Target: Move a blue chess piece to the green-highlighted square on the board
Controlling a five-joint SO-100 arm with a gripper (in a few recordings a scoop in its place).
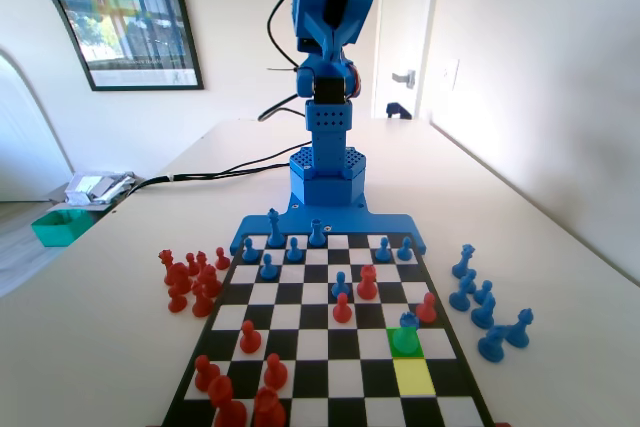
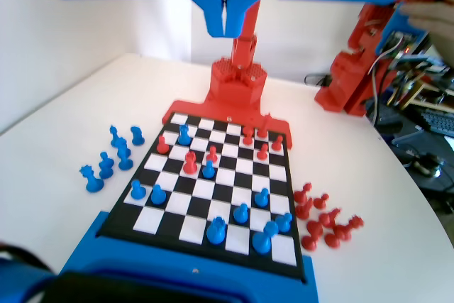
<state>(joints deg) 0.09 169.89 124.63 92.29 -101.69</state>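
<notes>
Fixed view: blue arm folded upright at 12 o'clock beyond the board [image 1: 300, 319], gripper [image 1: 338, 2] raised high above the table. Wrist view: jaws pressed together along a thin seam, nothing held between them. The blue chess piece [image 1: 406, 332] stands upright on the green-highlighted square [image 1: 405, 342], toward 4 o'clock on the board; yellow square [image 1: 413, 377] just nearer the camera.

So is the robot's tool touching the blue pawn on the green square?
Apart. In the fixed view the blue pawn stands alone on the green square, while the arm is folded up high at the far end; the wrist view shows the tool shut, far above the board.
</notes>
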